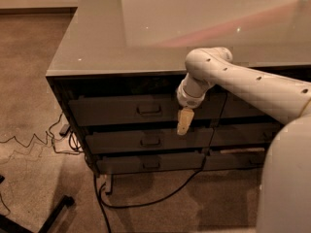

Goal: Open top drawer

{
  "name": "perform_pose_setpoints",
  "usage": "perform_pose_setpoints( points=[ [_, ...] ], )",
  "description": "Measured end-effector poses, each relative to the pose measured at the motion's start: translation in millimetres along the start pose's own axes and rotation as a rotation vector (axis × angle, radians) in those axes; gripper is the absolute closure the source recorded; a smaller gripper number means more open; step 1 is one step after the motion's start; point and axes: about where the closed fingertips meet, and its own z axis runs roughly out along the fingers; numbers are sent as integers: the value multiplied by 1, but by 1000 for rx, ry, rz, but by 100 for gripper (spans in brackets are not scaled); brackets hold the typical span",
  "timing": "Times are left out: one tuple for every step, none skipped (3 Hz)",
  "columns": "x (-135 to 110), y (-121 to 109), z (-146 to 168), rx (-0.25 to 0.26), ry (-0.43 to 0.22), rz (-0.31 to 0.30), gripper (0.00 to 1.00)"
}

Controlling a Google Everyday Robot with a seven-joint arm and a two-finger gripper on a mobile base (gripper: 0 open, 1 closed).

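One stiff metal pull point(149, 109) centred on the shut top drawer point(107, 112), under the surface point(121, 42), looks the only hold; the gripper point(185, 122) hangs at its 3 o'clock, clenched or released I cannot tell.

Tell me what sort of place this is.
Probably an office or lab: carpet, a grey drawer unit with a glossy top, and trailing cables. The hand hangs in front of the top drawer, right of its pull.

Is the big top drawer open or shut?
Shut. The top drawer shows only its flat front, none of its inside. The gripper hangs in front of it, beside the pull.
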Motion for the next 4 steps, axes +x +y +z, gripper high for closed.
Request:
perform_pose_setpoints(
  points=[
    [3, -7, 11, -5, 18, 1, 0],
    [4, -16, 17, -18, 26, -14, 19],
    [12, -5, 10, -35, 44, -47, 42],
    [20, 1, 2, -38, 58, -54, 65]
  ],
)
